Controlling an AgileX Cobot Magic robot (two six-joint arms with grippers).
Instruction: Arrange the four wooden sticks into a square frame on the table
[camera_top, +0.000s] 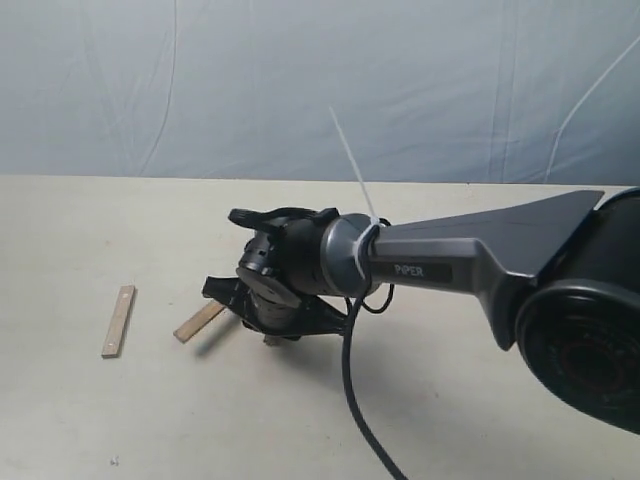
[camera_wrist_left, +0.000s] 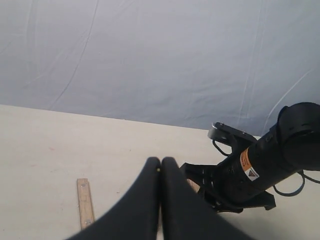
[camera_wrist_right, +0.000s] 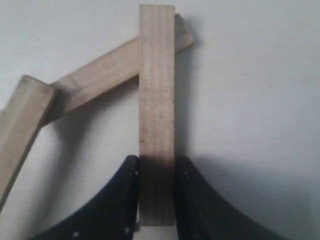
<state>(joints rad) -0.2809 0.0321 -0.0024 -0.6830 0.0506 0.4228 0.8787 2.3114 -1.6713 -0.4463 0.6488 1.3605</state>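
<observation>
Reaching across the middle of the exterior view, the right arm (camera_top: 480, 265) is being shown low over the table (camera_top: 470, 420), its gripper (camera_top: 262, 318) lowered close to the surface, where the jaws cannot be made out. One wooden stick (camera_top: 118, 321) is lying alone on the table toward the left, and the end of a second stick (camera_top: 198, 321) is being seen poking out from beneath the gripper, well apart from the first. A black cable (camera_top: 352, 385) is hanging from the arm, and a white zip tie (camera_top: 352, 165) is sticking up from it against the blue-grey backdrop (camera_top: 300, 80). In the left wrist view, the left gripper (camera_wrist_left: 160, 167) is being held above the table with its two fingers pressed together, nothing being seen between them; a single stick (camera_wrist_left: 85, 202) is lying flat nearby, and the right arm's gripper (camera_wrist_left: 220, 187) is working beyond it. In the right wrist view, the right gripper (camera_wrist_right: 156, 172) is being shown clamped narrowly on a held stick (camera_wrist_right: 157, 100), one finger on each long edge. That stick is crossing over the end of a slanted stick (camera_wrist_right: 100, 80), and a third stick (camera_wrist_right: 20, 130) is meeting the slanted one's other end.
</observation>
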